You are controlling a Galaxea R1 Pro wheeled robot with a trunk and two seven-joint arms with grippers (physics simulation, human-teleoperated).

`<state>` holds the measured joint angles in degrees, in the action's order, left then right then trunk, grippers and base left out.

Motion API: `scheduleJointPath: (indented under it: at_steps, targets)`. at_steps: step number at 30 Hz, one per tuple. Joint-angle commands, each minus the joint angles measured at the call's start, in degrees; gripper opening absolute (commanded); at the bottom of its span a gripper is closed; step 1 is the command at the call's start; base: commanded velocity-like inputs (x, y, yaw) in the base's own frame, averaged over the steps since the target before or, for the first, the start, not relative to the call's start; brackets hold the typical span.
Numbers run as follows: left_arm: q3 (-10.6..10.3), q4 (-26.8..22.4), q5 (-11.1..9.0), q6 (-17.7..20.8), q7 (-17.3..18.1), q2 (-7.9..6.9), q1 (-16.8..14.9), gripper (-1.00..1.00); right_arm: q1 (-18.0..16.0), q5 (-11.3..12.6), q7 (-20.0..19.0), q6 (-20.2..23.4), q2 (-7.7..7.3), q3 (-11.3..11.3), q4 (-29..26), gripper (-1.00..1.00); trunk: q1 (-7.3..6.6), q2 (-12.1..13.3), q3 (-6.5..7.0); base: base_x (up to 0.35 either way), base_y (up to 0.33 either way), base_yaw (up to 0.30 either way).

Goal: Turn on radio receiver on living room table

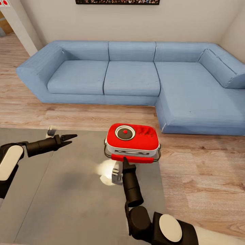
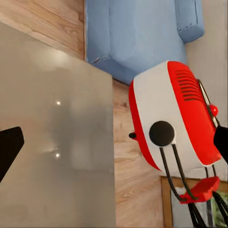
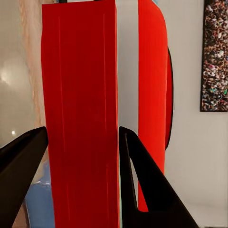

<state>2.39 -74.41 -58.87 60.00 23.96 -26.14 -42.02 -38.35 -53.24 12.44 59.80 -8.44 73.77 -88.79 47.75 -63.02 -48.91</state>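
The radio receiver (image 1: pixel 132 140) sits just right of the head view's centre, at the far right part of the grey desk (image 1: pixel 68 190), its red face with a round dial turned upward. Whether it rests on the desk or is lifted off it cannot be told. A thin dark wire handle runs down its sides to a red grip bar (image 1: pixel 132 158) along its near edge.

The right pincer (image 1: pixel 124 163) comes up from the lower middle of the frame, its tip at that bar. In the right wrist view its two dark fingers (image 3: pixel 142 190) stand on either side of the red bar (image 3: pixel 80 118), parted about as wide as the bar; actual contact is hard to judge.

The left pincer (image 1: pixel 69 139), mid-left, hangs over the desk with jaws spread and nothing between them. Its wrist partly hides a small pale object.

The blue sofa (image 1: pixel 136 75) fills the upper half, its right end cut off by the frame edge. A crowd photo (image 1: pixel 117 1) is cropped at the top.
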Motion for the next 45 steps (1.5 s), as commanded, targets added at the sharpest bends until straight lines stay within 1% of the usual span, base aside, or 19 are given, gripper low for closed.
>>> scheduleJointPath:
  at_steps: [1, 3, 5, 7, 9, 11, 20, 24, 26, 27, 30, 32, 34, 35, 39, 44, 45]
  targets:
    - [-0.1, 0.1, -0.3, 0.0, -0.1, 0.02, 0.0, 1.00, 0.0, -1.6, 0.1, 0.2, 0.12, 0.1, 0.0, -1.00, 0.00, 0.0, 0.00, 0.000, 0.000, 0.000]
    - [-0.3, 0.2, -1.1, 0.0, -1.6, 0.08, 0.0, 1.00, 0.0, -1.6, 0.1, 0.2, 0.51, 0.8, -0.1, -1.00, 0.00, 0.0, 0.00, 0.000, 0.000, 0.000]
    - [-0.8, 0.2, -1.5, 0.0, -4.3, 0.22, 0.0, 1.00, 0.0, -1.7, 0.1, 0.2, 0.65, 2.2, -0.2, -1.00, 0.00, 0.0, 0.00, 0.000, 0.000, 0.000]
    - [-1.0, 0.2, -2.2, 0.0, -5.6, 0.30, 0.0, 1.00, 0.0, -1.7, 0.0, 0.2, 0.66, 2.8, -0.2, -1.00, 0.00, 0.0, 0.00, 0.000, 0.000, 0.000]
    - [-1.4, 0.2, -3.7, 0.0, -6.4, 0.38, 0.0, 1.00, 0.0, -1.6, 0.0, 0.2, 0.69, 3.3, -0.3, -1.00, 0.00, 0.0, 0.00, 0.000, 0.000, 0.000]
    - [-1.8, 0.3, -5.7, 0.0, -7.0, 0.39, 0.0, 1.00, 0.0, -1.4, -0.1, 0.2, 0.71, 4.0, -0.3, -1.00, 0.00, 0.0, 0.00, 0.000, 0.000, 0.000]
    - [-1.9, 0.3, -6.1, 0.0, -7.1, 0.31, 0.0, 1.00, 0.0, -1.2, -0.2, 0.2, 0.24, 4.4, -0.2, -1.00, 0.00, 0.0, 0.00, 0.000, 0.000, 0.000]
    - [-1.9, 0.2, -6.1, 0.0, -7.1, 0.29, 0.0, 1.00, 0.1, -1.2, -0.1, 0.2, 0.20, 5.4, -0.2, -1.00, 0.00, 0.0, 0.00, 0.000, 0.000, 0.000]
    - [-1.9, 0.2, -6.2, 0.0, -7.1, 0.27, 0.0, 1.00, 0.0, -1.2, -0.1, 0.2, 0.19, 6.4, -0.1, -1.00, 0.00, 0.0, 0.00, 0.000, 0.000, 0.000]
    - [-1.9, 0.2, -6.2, 0.0, -7.1, 0.27, 0.0, 1.00, 0.0, -1.2, -0.1, 0.2, 0.19, 6.4, -0.1, -1.00, 0.00, 0.0, 0.00, 0.000, 0.000, 0.000]
    - [-1.9, 0.0, -6.8, 0.0, -7.1, 0.42, 0.0, 1.00, 0.0, -1.2, 0.0, 0.2, 0.24, 8.3, 0.0, -1.00, 0.00, 0.0, 0.00, 0.000, 0.000, 0.000]
    - [-1.9, -0.3, -7.8, 0.0, -7.1, 0.62, 0.0, 1.00, 0.1, -1.2, 0.0, 0.2, 0.26, 9.7, 0.1, -1.00, 0.00, 0.0, 0.00, 0.000, 0.000, 0.000]
    - [-1.9, -0.7, -8.6, 0.0, -7.1, 0.70, 0.0, 1.00, 0.1, -1.2, 0.0, 0.2, 0.28, 10.6, 0.1, -1.00, 0.00, 0.0, 0.00, 0.000, 0.000, 0.000]
    - [-1.9, -1.0, -8.9, 0.0, -7.1, 0.71, 0.0, 1.00, 0.4, -1.2, 0.0, 0.2, 0.29, 11.0, 0.1, -1.00, 0.00, 0.0, 0.00, 0.000, 0.000, 0.000]
    - [-1.9, -2.4, -9.4, 0.0, -7.1, 0.59, 0.0, 1.00, 4.6, -1.5, 0.1, 0.2, 0.58, 11.7, 1.4, -1.00, 0.00, 0.0, 0.00, 0.000, 0.000, 0.000]
    - [-2.0, -4.6, -9.5, 0.0, -7.1, 0.64, 0.0, 1.00, 6.3, -1.6, 0.2, 0.2, 0.93, 11.9, 3.8, -1.00, 0.00, 0.0, 0.00, 0.000, 0.000, 0.000]
    - [-2.5, -5.0, -9.6, 0.0, -7.1, 0.69, 0.0, 1.00, 6.4, -1.7, 0.2, 0.2, 0.98, 11.9, 4.1, -1.00, 0.00, 0.0, 0.00, 0.000, 0.000, 0.000]
